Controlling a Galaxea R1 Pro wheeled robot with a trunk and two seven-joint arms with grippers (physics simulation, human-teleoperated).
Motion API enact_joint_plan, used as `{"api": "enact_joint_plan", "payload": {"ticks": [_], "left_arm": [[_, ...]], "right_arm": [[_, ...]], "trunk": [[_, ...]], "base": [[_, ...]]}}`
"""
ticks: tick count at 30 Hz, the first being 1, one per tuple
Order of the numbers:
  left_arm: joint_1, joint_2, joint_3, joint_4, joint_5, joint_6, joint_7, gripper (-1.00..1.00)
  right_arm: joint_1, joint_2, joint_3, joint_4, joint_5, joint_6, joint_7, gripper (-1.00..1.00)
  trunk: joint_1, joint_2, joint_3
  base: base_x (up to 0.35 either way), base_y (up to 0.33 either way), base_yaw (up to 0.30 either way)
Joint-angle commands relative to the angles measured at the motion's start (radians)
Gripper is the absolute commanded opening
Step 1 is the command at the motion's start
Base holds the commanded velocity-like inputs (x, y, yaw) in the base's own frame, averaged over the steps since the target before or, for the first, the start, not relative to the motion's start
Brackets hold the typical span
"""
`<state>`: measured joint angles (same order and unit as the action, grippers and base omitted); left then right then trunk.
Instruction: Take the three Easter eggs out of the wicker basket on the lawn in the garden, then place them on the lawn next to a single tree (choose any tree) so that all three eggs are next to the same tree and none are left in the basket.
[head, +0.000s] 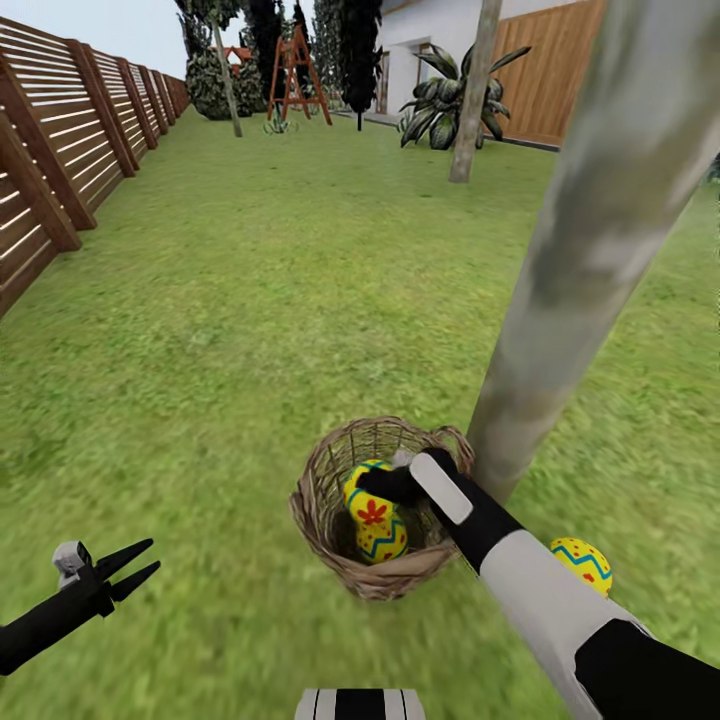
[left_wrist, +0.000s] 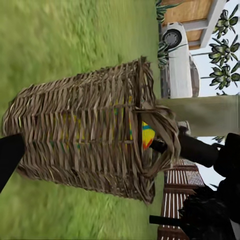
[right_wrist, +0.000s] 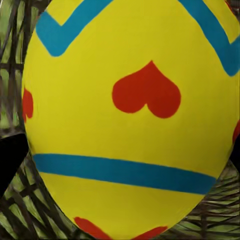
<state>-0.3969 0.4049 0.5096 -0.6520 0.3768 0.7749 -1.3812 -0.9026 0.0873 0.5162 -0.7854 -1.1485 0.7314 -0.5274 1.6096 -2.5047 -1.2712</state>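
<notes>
- Down in the wicker basket (head: 385, 575) sit two Easter eggs, an upper egg (head: 368, 490) resting on a lower egg (head: 385, 540); both are yellow with blue-green zigzags and red marks.
- A third egg (head: 583, 562) lies on the lawn (head: 250, 300) beside the foot of the pale tree (head: 590, 250), partly hidden behind the right forearm.
- Reaching into the basket, the right gripper (head: 385, 483) is at the upper egg; in the right wrist view that egg (right_wrist: 130, 115) looms very close (red heart, blue bands), with dark finger edges at either side of it, though whether they press it I cannot tell.
- The basket stands on the grass just beside the trunk.
- Low over the lawn, well apart from the basket, the left gripper (head: 143, 568) has its fingers parted and nothing between them.
- Along the left runs a brown slat fence (head: 60, 130).
</notes>
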Motion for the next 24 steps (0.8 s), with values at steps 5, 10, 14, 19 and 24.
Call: {"api": "enact_joint_plan", "payload": {"ticks": [5,10,14,19,24], "left_arm": [[-0.002,0.006,-0.002,-0.001,-0.001,0.014,0.000,1.00],[-0.007,0.011,-0.002,-0.001,-0.004,0.015,0.001,1.00],[-0.014,0.014,-0.003,-0.001,-0.010,0.015,0.018,1.00],[-0.014,0.017,-0.003,-0.001,-0.010,0.015,0.021,1.00],[-0.015,0.014,-0.005,0.000,-0.010,0.015,0.021,1.00]], "right_arm": [[-0.001,-0.062,0.002,-0.005,-0.076,0.014,0.093,-1.00],[0.019,-0.147,0.004,-0.003,-0.128,0.013,0.338,-1.00],[0.034,-0.197,0.005,0.005,-0.129,0.010,0.644,-1.00],[0.056,-0.222,0.006,0.005,-0.103,0.006,0.949,-1.00],[0.078,-0.241,0.007,0.000,-0.081,-0.001,1.091,-1.00]], "trunk": [[-0.002,0.001,0.019],[-0.005,0.002,0.038],[-0.006,0.003,0.053],[-0.009,0.004,0.073],[-0.021,0.025,0.090]], "base": [[0.000,0.000,0.000],[0.000,0.000,0.000],[-0.006,0.000,0.000],[-0.186,0.000,0.000],[-0.005,0.000,0.000]]}}
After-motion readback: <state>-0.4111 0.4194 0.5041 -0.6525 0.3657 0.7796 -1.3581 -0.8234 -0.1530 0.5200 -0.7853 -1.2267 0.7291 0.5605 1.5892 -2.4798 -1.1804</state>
